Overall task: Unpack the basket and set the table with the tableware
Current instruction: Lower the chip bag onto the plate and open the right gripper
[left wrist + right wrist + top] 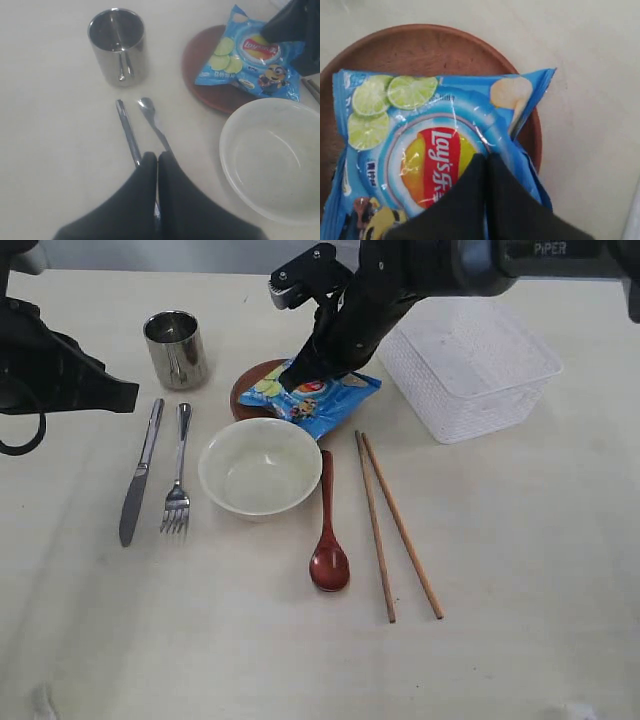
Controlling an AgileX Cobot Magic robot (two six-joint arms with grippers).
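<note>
The white basket (470,350) stands empty at the back right of the table (520,570). Laid out are a steel cup (176,348), knife (140,475), fork (179,475), white bowl (260,465), wooden spoon (327,530) and two chopsticks (375,525). A blue crisp packet (320,400) lies on the brown plate (247,390). My right gripper (297,380) (486,157) is shut, pinching the packet (420,135) over the plate (420,50). My left gripper (158,156) is shut and holds nothing, hovering above the knife (128,131) and fork (151,117) handles.
The cup (119,47) stands just beyond the cutlery handles, with the bowl (275,155) and the plate (192,65) carrying the packet (250,62) to one side. The left arm (60,380) reaches in from the left edge. Bare tabletop lies along the front.
</note>
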